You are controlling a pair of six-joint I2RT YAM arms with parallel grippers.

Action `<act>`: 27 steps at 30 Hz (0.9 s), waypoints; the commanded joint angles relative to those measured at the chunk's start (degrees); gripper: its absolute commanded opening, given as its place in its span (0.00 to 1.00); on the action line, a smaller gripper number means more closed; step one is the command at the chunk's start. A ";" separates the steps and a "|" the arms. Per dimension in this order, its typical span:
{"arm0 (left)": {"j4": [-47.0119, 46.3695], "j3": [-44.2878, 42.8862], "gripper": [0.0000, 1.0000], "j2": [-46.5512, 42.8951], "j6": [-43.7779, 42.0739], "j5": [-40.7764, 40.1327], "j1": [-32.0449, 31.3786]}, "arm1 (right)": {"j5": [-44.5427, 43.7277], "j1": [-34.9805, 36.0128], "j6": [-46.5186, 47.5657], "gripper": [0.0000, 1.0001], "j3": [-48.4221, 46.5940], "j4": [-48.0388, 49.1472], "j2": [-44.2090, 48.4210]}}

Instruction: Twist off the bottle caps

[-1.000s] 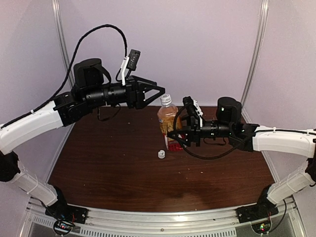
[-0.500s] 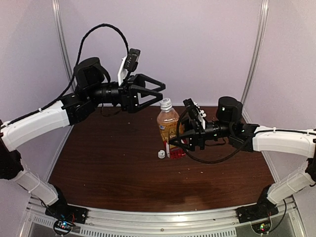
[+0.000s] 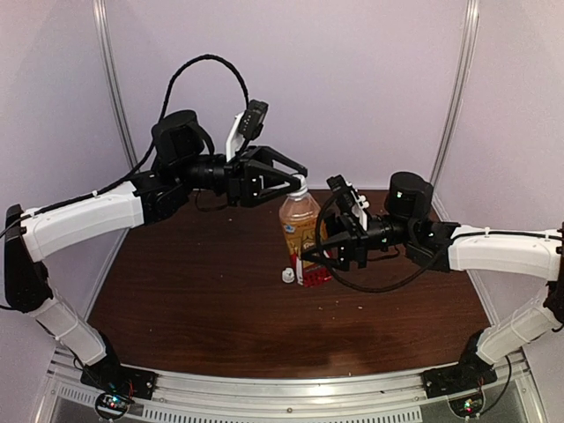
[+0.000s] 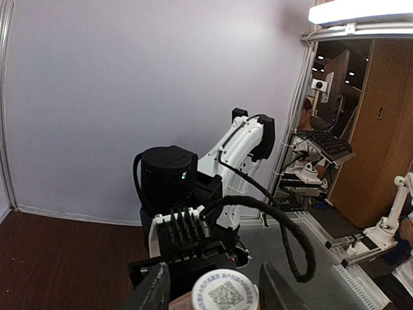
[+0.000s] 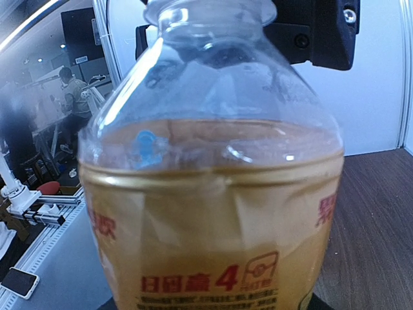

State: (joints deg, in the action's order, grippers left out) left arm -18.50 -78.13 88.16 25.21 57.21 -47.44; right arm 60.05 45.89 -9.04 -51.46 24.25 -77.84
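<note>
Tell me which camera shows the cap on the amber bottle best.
Left wrist: the cap sits bottom centre, its printed top face plain to see, with the left gripper on either side. Top external shows only a white sliver of it, half hidden by that gripper. Right wrist shows the bottle up to its neck, no cap.

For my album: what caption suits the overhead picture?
Right gripper holds amber bottle while left gripper straddles its white cap; a loose cap lies beside.
</note>
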 commanded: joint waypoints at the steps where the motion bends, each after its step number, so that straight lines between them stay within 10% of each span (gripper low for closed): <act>1: -4.19 -1.15 0.44 0.60 1.42 2.53 0.16 | 1.14 0.30 -0.28 0.33 -0.48 1.76 -0.38; 18: -1.44 0.03 0.17 -0.94 1.02 -0.61 0.16 | -3.60 0.34 2.57 0.32 -1.23 -2.69 0.68; 27: 16.68 -2.14 0.11 -5.76 0.41 -36.47 -3.73 | -19.99 0.34 5.37 0.32 -1.91 -9.08 2.43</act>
State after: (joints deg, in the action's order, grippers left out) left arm -10.33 -78.11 86.00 25.43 43.03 -48.34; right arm 49.21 45.89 -6.22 -52.07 18.63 -76.88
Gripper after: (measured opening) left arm 0.309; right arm 0.537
